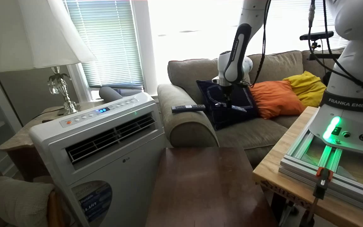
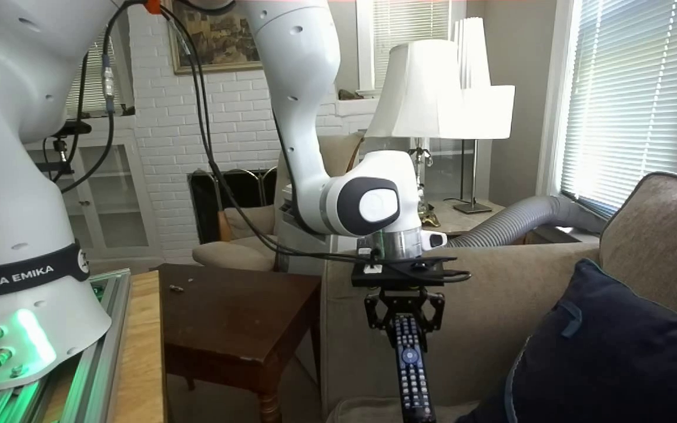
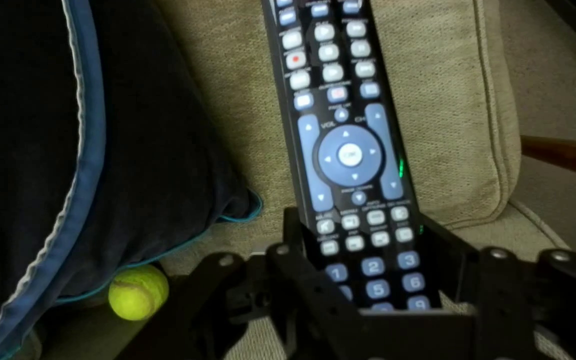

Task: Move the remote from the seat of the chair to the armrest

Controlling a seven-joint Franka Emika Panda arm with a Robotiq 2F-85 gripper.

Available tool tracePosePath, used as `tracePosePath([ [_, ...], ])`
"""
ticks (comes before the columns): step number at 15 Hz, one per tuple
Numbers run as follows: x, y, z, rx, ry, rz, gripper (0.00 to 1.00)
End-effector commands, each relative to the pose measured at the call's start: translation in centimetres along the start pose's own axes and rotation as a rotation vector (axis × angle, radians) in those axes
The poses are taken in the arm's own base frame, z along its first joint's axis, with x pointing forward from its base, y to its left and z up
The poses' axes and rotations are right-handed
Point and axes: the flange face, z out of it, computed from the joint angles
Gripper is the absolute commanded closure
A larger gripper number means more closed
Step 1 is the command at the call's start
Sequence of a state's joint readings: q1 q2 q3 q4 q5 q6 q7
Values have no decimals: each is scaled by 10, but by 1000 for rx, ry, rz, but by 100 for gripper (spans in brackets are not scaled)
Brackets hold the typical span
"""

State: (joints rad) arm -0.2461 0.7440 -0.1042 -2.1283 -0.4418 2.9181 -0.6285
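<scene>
In an exterior view, the black remote control point(image 1: 239, 109) juts right from the jaws, in front of the navy pillow point(image 1: 224, 117); the rolled armrest point(image 1: 187, 122) lies left, another remote point(image 1: 187, 108) across its top. In an exterior view, the black remote control point(image 2: 414, 370) points near and down, the rolled armrest point(image 2: 491, 317) beyond the jaws. In the wrist view, the jaws clamp the number-key end, over the seat cushion point(image 3: 438, 100). The move probably runs toward the rolled armrest, jaws leading.
</scene>
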Motion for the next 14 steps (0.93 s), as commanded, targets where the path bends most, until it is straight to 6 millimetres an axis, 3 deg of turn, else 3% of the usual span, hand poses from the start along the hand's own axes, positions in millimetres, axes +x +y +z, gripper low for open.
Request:
tracePosePath([
  [1, 26, 3, -33, 2, 50, 0, 69],
  [6, 68, 7, -76, -51, 129, -16, 69],
  [14, 101, 1, -114, -101, 175, -63, 69],
])
